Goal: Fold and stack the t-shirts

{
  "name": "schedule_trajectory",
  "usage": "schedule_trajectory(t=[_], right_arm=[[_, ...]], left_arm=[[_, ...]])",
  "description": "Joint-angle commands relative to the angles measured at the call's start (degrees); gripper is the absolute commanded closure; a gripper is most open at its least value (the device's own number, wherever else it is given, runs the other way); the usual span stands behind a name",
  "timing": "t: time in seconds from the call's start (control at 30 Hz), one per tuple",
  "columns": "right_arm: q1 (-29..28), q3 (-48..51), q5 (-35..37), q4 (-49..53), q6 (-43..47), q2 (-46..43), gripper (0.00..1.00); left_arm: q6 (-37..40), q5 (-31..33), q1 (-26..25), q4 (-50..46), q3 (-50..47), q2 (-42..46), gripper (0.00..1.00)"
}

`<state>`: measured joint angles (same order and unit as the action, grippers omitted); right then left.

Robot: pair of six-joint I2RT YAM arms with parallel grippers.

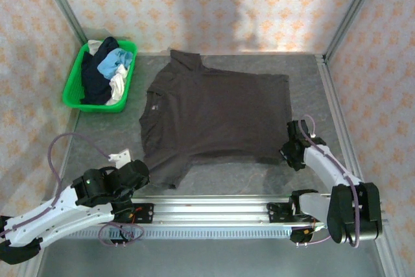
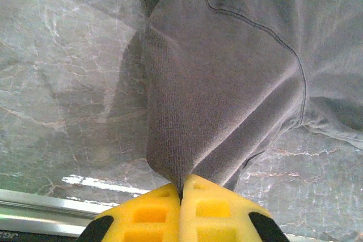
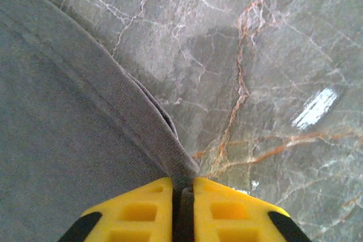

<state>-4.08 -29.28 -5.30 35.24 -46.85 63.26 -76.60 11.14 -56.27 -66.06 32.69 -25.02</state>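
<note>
1. Down at the near edge, an aluminium rail [image 1: 214, 207] runs across the front, with both arm bases on it.
2. The left gripper [image 2: 181, 195] is clenched tight on the near-left flap of the dark t-shirt [image 1: 214, 115]. The cloth rises from the table [image 2: 57, 83] in a tent to the yellow fingers.
3. At the near-right corner, the right gripper [image 3: 182, 188] is clamped on the hem, with a fold of cloth wedged between its fingers.
4. The dark t-shirt is plain brown-grey. It lies spread mostly flat across the middle of the grey marble, neck to the left and hem to the right, lightly wrinkled.
5. At the far left, a green basket [image 1: 70, 92] holds a heap of t-shirts: navy [image 1: 96, 77], light blue [image 1: 115, 60] and cream [image 1: 118, 86]. Bare marble separates the basket from the spread shirt.
</note>
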Motion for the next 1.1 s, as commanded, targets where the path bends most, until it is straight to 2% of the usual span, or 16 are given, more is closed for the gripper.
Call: schedule_trajectory(t=[0.0,0.07,0.23,0.47,0.77,1.07], right_arm=[[0.3,-3.0,3.4,5.3,1.4,-3.5,0.95],[0.3,-4.4,5.3,7.3,2.3,-5.6,1.0],[0.3,-10.2,8.2,9.8,5.1,-5.7,1.0],[0.3,-19.2,9.7,8.0,9.1,4.0,1.0],[0.4,-28.1,10.4,6.4,12.0,17.0,1.0],[0.4,-31.4,11.0,8.5,15.6,18.1,1.0]], left_arm=[[1.3,5.8,-0.1,-2.7,3.7,-0.7,1.0],[2.1,8.3,-0.1,-3.7,6.1,-1.4,1.0],[9.4,12.1,2.7,-2.2,13.6,-9.4,1.0],[28.5,1.2,19.6,8.4,22.1,-27.6,1.0],[40.3,-1.6,29.6,10.4,37.8,-49.4,1.0],[45.3,-0.2,33.7,10.1,45.1,-52.3,1.0]])
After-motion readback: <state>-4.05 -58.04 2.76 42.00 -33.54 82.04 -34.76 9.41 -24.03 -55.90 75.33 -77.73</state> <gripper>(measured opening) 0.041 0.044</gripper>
